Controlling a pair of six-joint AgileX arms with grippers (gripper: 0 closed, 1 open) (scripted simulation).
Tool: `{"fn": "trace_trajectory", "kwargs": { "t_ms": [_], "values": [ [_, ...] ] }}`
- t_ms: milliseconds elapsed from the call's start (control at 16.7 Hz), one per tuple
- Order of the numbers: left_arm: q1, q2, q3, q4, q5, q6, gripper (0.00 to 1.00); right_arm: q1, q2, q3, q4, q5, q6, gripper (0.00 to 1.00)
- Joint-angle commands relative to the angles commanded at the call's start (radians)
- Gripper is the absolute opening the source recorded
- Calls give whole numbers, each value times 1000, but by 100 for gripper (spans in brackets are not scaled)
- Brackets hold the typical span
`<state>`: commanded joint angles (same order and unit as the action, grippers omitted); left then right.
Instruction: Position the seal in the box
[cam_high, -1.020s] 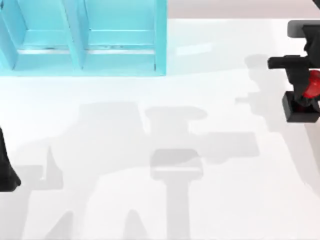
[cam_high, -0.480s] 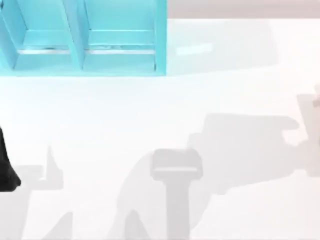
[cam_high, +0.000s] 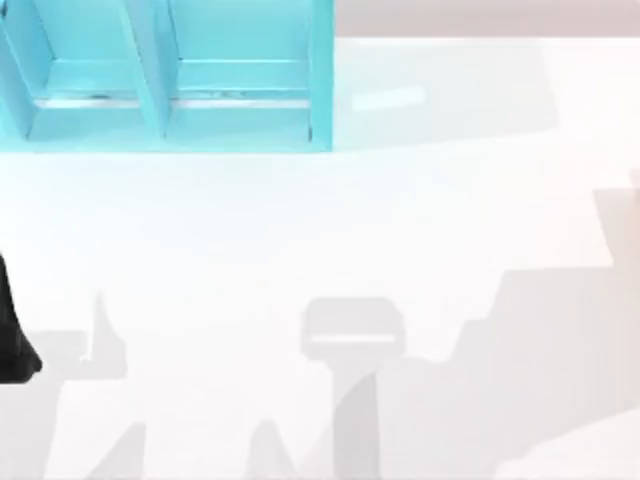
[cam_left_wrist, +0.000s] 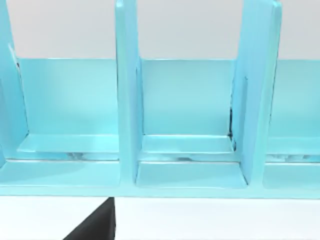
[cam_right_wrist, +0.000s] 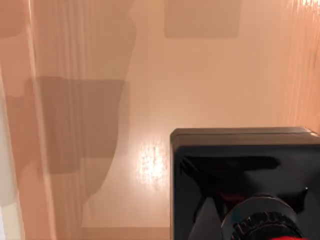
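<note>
right gripper (cam_right_wrist: 266, 220) looked clenched on seal (cam_right_wrist: 240, 160) knob, apparently well right of box (cam_high: 322, 80) | left arm (cam_high: 12, 340) idle before box, grip unreadable | risk: long carry, so seal might slip or clip divider (cam_left_wrist: 127, 100)

No text, no labels — nothing readable

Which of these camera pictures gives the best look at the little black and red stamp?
The right wrist view: the seal sits close up, its black square base plain and a sliver of the red knob visible. The top view offers the blue box and white table; the left wrist view faces the box's compartments.
</note>
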<state>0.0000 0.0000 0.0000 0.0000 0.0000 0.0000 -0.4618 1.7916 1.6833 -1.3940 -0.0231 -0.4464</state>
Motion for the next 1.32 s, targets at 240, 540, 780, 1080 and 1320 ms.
{"fn": "trace_trajectory", "kwargs": {
  "t_ms": [240, 540, 780, 1080, 1320],
  "values": [
    [0, 0, 0, 0, 0, 0, 100, 4, 3, -35, 40, 1, 4, 0],
    [0, 0, 0, 0, 0, 0, 100, 6, 7, -203, 209, 2, 7, 0],
    [0, 0, 0, 0, 0, 0, 100, 6, 8, -248, 256, 0, 7, 0],
    [0, 0, 0, 0, 0, 0, 100, 6, 8, -248, 256, 0, 7, 23],
    [0, 0, 0, 0, 0, 0, 100, 6, 8, -248, 256, 0, 7, 53]
  ]
}}
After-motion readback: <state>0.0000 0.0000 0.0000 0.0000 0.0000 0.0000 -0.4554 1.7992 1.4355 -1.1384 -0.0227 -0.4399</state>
